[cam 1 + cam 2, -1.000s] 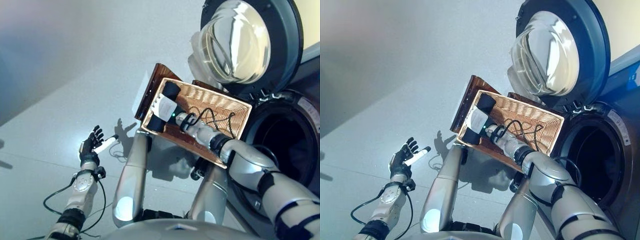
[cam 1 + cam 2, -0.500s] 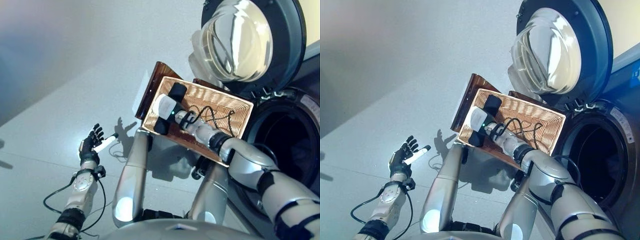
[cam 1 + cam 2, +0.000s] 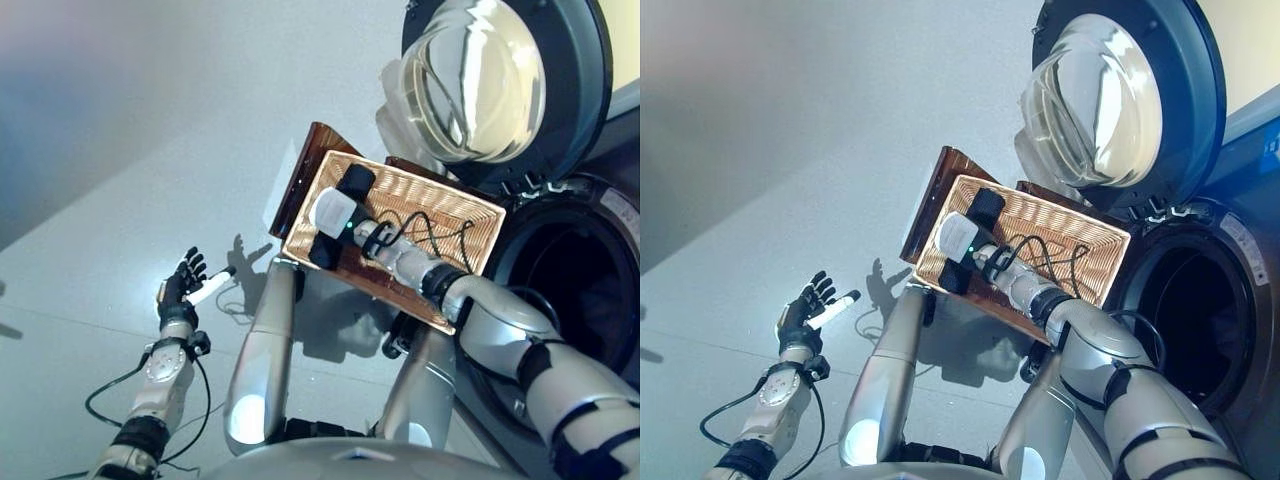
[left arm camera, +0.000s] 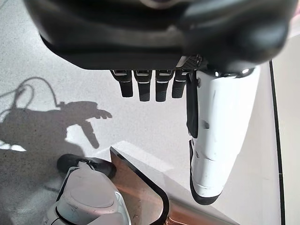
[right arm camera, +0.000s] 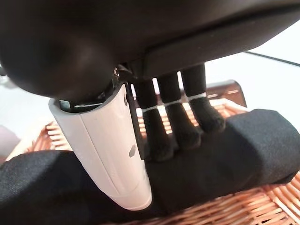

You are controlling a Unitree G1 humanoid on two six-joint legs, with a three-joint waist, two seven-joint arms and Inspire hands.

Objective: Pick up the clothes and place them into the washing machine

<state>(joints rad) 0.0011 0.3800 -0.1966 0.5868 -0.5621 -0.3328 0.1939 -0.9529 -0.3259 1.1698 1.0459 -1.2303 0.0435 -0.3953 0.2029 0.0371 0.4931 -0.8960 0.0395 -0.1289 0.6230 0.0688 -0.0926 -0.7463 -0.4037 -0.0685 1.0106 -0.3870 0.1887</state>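
A rolled black cloth (image 5: 253, 140) lies across the wicker basket (image 3: 470, 225), its ends showing either side of my right hand (image 3: 333, 212). That hand sits on the middle of the roll: the fingers (image 5: 173, 126) press into its top and the white-covered thumb lies against its near side, pinching it. The washing machine's drum (image 3: 570, 290) gapes dark just right of the basket, with the round glass door (image 3: 480, 80) swung open above it. My left hand (image 3: 180, 290) hangs over the floor at the lower left, fingers (image 4: 140, 86) straight, holding nothing.
A brown board (image 3: 305, 175) leans along the basket's left side. The basket stands on the grey floor just left of the drum opening. Pale floor (image 3: 120, 150) stretches to the left.
My right hand has shifted a little up and right inside the basket, and the black cloth has moved with it. The left hand has stayed put.
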